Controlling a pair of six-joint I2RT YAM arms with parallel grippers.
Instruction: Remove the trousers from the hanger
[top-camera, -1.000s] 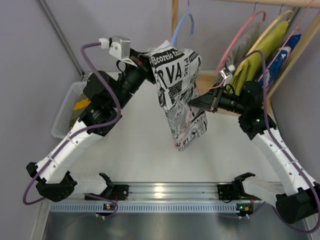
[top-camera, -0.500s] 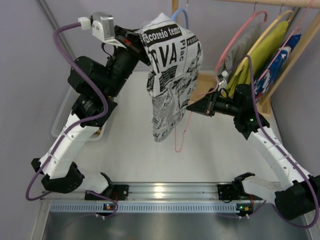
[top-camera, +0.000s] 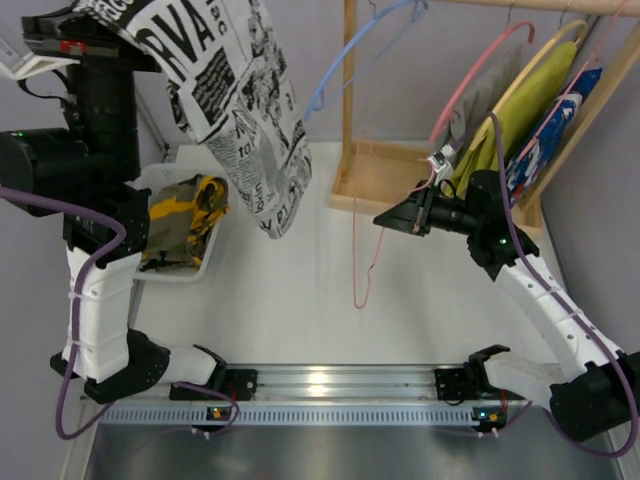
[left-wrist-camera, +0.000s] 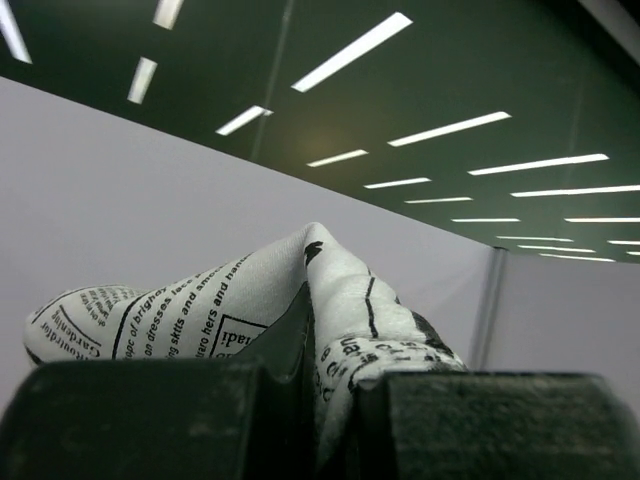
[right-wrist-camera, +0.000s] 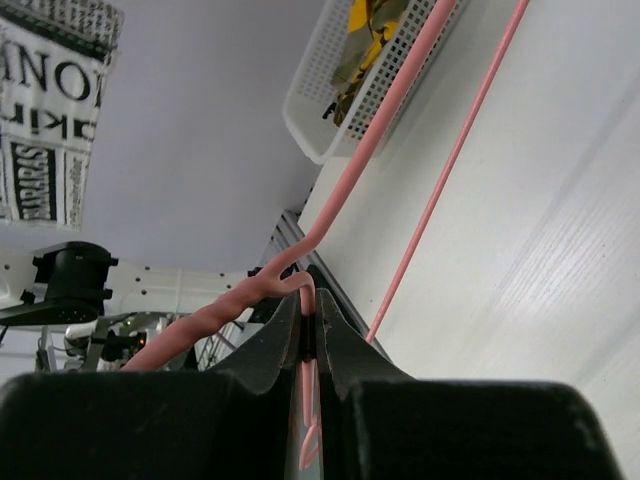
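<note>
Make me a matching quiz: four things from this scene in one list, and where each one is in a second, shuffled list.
1. trousers
2. thin pink hanger
3. light blue hanger
4. white basket

A. hanging at the wooden rack
B. on the table, holding olive-yellow clothes
C. held high in the left gripper
D. clamped in the right gripper

Pairs: 1-C, 2-D, 3-A, 4-B

Trousers (top-camera: 245, 110): large "RVA" in top view; small newsprint lines, "dresses skirts" legible in left wrist view.
</note>
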